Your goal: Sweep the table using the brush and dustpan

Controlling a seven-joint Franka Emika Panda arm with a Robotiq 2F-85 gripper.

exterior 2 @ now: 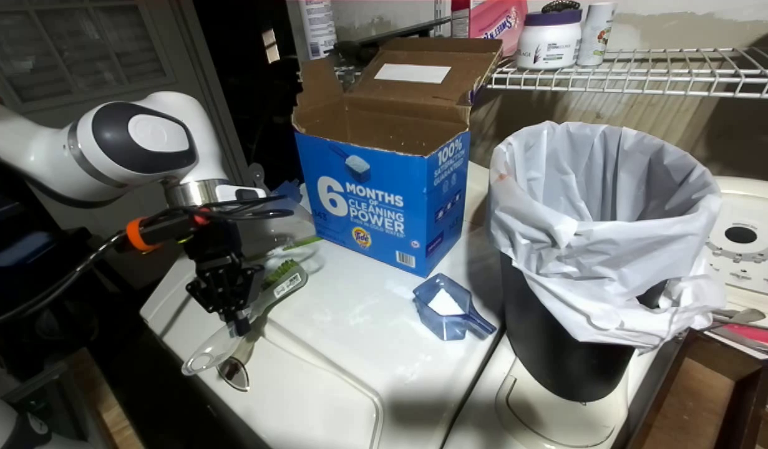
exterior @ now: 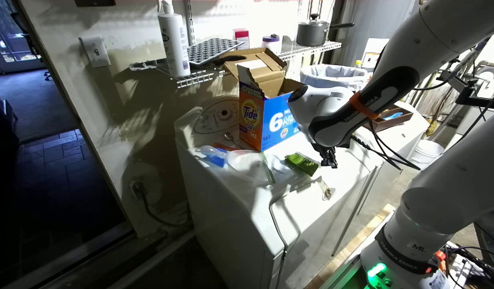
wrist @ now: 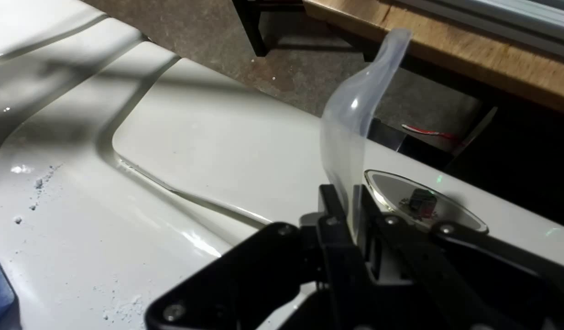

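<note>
The table (exterior: pixel 247 208) is a glossy white top; it also shows in an exterior view (exterior 2: pixel 365 312) and in the wrist view (wrist: pixel 208 133). My gripper (exterior 2: pixel 237 321) is shut on the clear handle of the brush (exterior 2: pixel 288 284), above the table's front part. In the wrist view the handle (wrist: pixel 348 119) stands between the gripper's fingertips (wrist: pixel 346 201). The brush's green bristles (exterior: pixel 302 163) show beside the gripper (exterior: pixel 331 162); whether they touch the table I cannot tell. The clear dustpan with a green lip (exterior: pixel 247 162) lies near the table's end, partly behind the arm in an exterior view (exterior 2: pixel 306 242).
White powder (wrist: pixel 128 309) lies scattered on the table. A blue scoop (exterior 2: pixel 445 305) holding white powder stands near an open Tide box (exterior 2: pixel 371 193). A lined black bin (exterior 2: pixel 564 349) stands beside them. A wire shelf (exterior: pixel 198 78) hangs behind. An oval badge (wrist: pixel 426 201) is near the front edge.
</note>
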